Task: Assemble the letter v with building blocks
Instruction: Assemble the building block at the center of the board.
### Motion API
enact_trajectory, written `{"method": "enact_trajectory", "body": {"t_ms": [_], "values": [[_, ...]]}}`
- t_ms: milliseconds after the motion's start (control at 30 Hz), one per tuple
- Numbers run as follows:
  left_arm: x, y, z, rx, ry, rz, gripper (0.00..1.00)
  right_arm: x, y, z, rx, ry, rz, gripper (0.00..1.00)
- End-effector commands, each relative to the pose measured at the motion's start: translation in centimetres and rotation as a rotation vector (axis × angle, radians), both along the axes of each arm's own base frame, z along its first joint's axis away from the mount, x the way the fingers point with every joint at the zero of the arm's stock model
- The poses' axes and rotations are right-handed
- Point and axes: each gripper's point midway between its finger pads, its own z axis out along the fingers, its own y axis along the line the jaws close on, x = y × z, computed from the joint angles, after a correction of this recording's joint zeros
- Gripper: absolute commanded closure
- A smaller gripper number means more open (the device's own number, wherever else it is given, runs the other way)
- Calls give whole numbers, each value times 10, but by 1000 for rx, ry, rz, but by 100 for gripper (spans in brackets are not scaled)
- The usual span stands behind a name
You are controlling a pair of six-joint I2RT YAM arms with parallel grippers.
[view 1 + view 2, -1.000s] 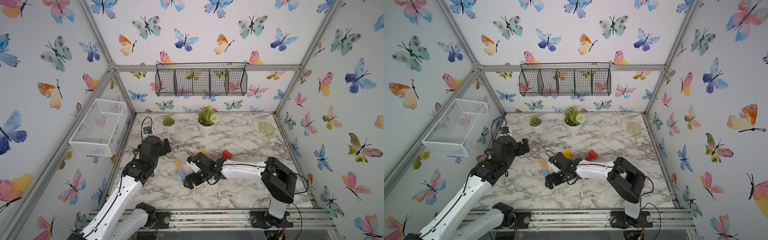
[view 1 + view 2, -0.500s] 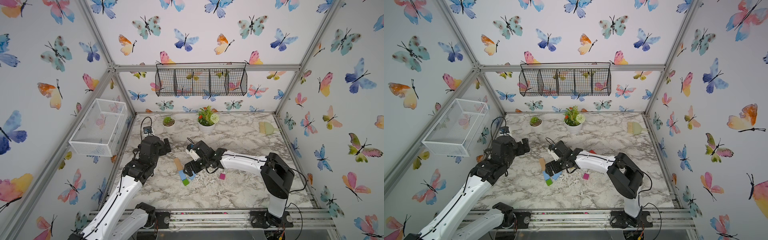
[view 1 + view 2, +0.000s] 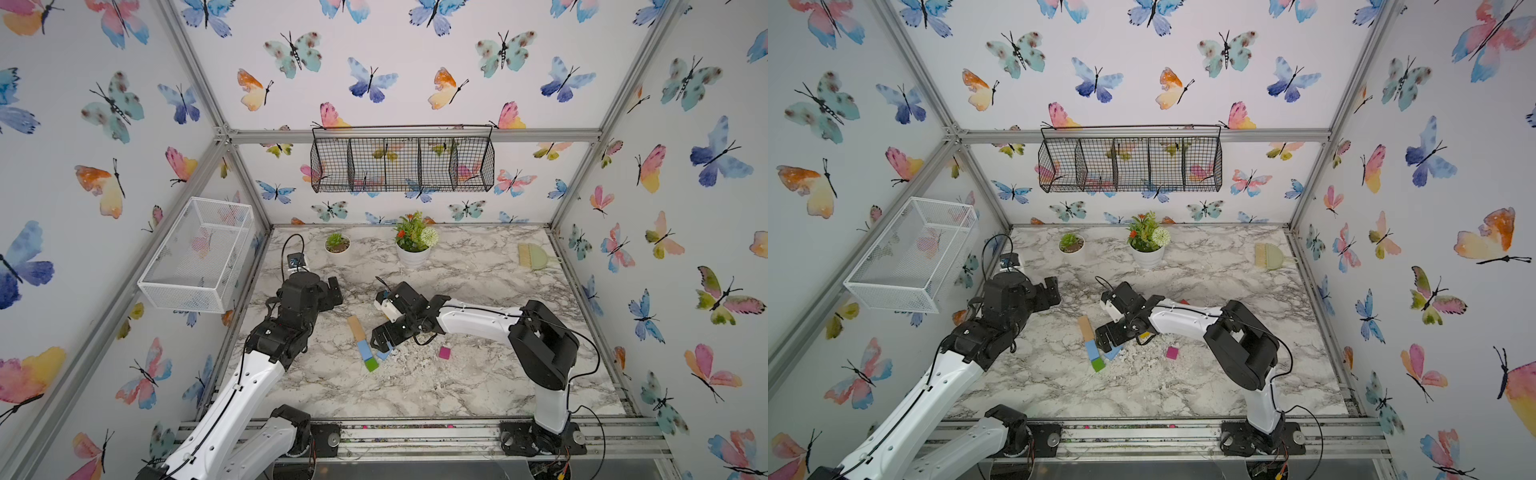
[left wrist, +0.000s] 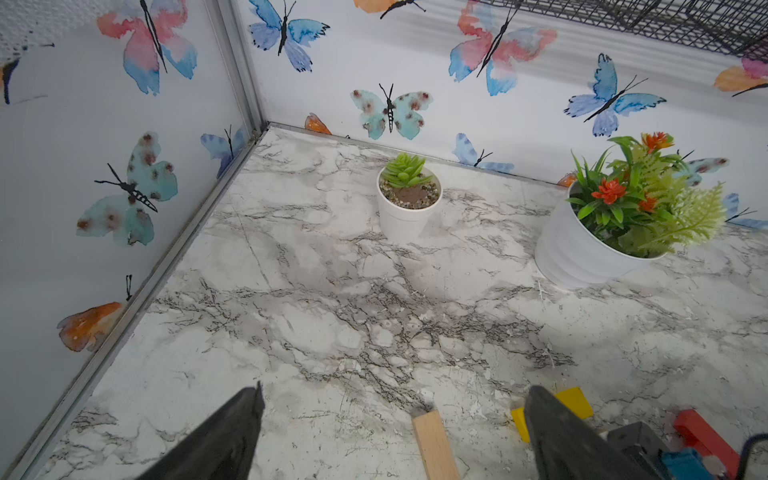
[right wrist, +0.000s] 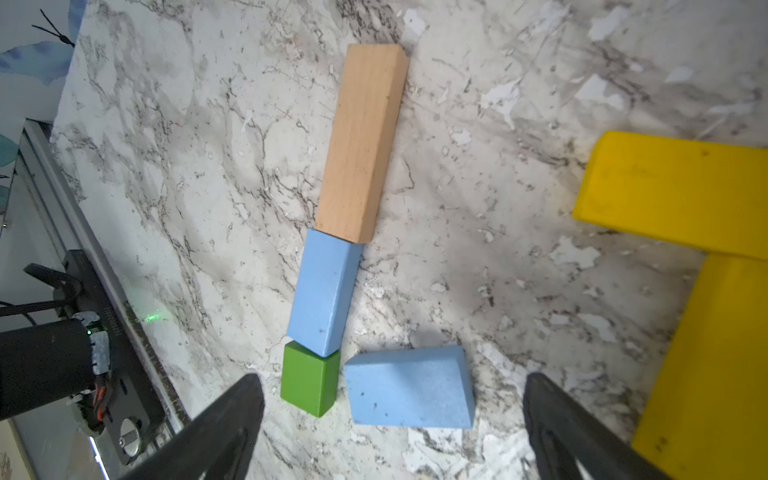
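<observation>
A slanted row of building blocks lies on the marble table: a tan bar [image 5: 363, 141], a light blue block [image 5: 324, 291] and a green cube [image 5: 309, 384] at its near end. A second light blue block [image 5: 409, 386] lies beside the cube. In both top views the row [image 3: 361, 343] [image 3: 1090, 345] sits mid-table. My right gripper [image 5: 392, 378] [image 3: 383, 341] hovers open over the second blue block, holding nothing. Two yellow bars [image 5: 673, 191] lie beside it. A magenta cube [image 3: 444, 352] lies apart to the right. My left gripper [image 4: 395, 386] [image 3: 332, 291] is open and empty, behind the tan bar [image 4: 434, 444].
A small succulent pot [image 3: 337, 243] and a flower pot [image 3: 413, 243] stand at the back. A green hand brush [image 3: 534, 255] lies at the back right. A white wire basket [image 3: 199, 253] hangs on the left wall, a black one [image 3: 401, 164] on the back wall. A red block [image 4: 702, 436] lies behind my right arm.
My right arm has swung back from the front, uncovering the green cube, the second blue block and the magenta cube. It now hides the yellow and red blocks. The left arm has not moved.
</observation>
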Motion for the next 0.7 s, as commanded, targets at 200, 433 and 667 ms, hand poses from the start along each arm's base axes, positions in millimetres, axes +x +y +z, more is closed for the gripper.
{"method": "enact_trajectory", "body": {"t_ms": [200,433,667], "values": [[1,0,-4,2,4,-5,2,-9,5,-18,9,57,27,1],[2,0,-5,0,8,-8,2,-14,5,-20,19,77,34,1],[2,0,-5,1,7,-9,2,-20,3,-23,14,92,45,1]]}}
